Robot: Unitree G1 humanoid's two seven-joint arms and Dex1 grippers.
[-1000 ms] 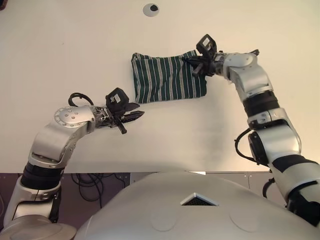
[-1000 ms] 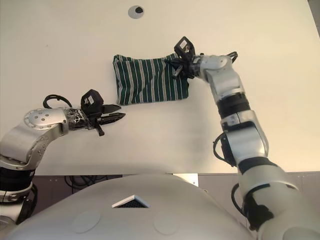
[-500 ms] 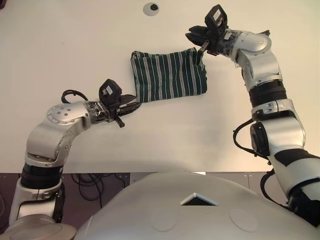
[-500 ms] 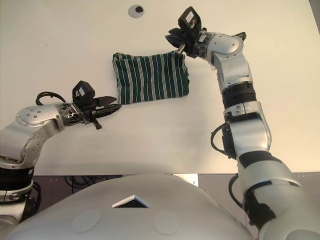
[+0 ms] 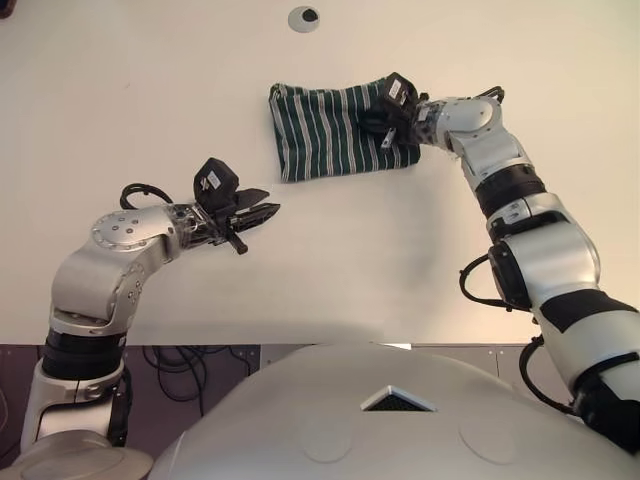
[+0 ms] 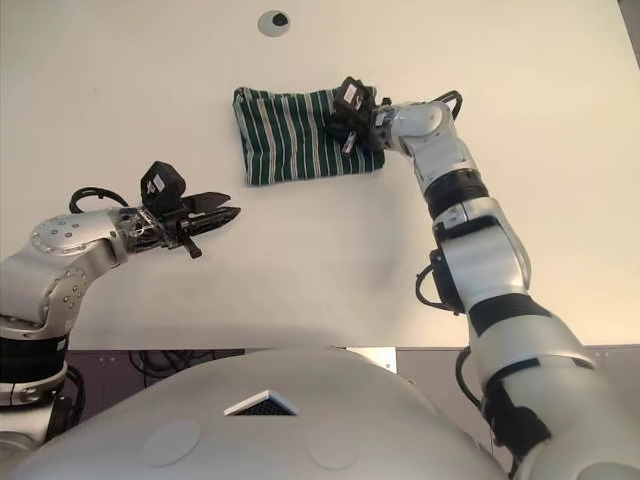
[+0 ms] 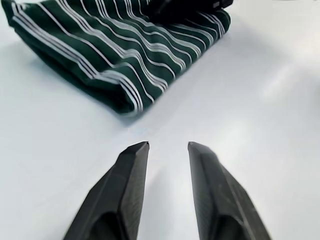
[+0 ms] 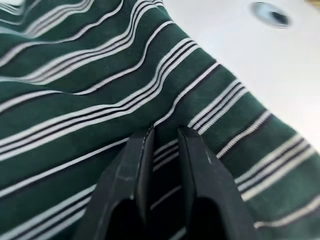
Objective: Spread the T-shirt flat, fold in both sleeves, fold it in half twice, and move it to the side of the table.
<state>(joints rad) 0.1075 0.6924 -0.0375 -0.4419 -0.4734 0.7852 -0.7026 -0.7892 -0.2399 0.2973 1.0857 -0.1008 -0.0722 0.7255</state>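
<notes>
Left pincer [image 5: 268, 211] off the cloth, hovering over the bare desk [image 5: 120, 90], left of the middle and closer to the near edge than the shirt is. Fingers [image 7: 135, 170] slightly apart, nothing between them, tips aimed at the near left corner of the T-shirt [image 5: 320, 135] with a strip of bare top in between.

T-shirt already a compact green striped packet, sleeves tucked away, layered fold showing along the near left corner. Sits in the far half of the desk, about mid-width, short of the far edge, just nearward of the round cable hole [image 5: 303, 17]. Long axis roughly parallel to the far edge, slightly skewed.

Right pincer [image 8: 165, 131] down on the right end of the packet, tips pressed onto the top layer. Fingers part open, a modest gap between; cannot tell if any cloth is nipped in there.

Judging by shape, folding looks done; remaining step looks like the move to the side of the desk.

Key relation: shirt lies beyond and to the right of the left pincer, directly under the right one. Right arm clearly nearer, already in contact. Sliding along the long axis probably keeps the folds stacked; dragging from one end only risks top layers creeping or the packet swinging round.
</notes>
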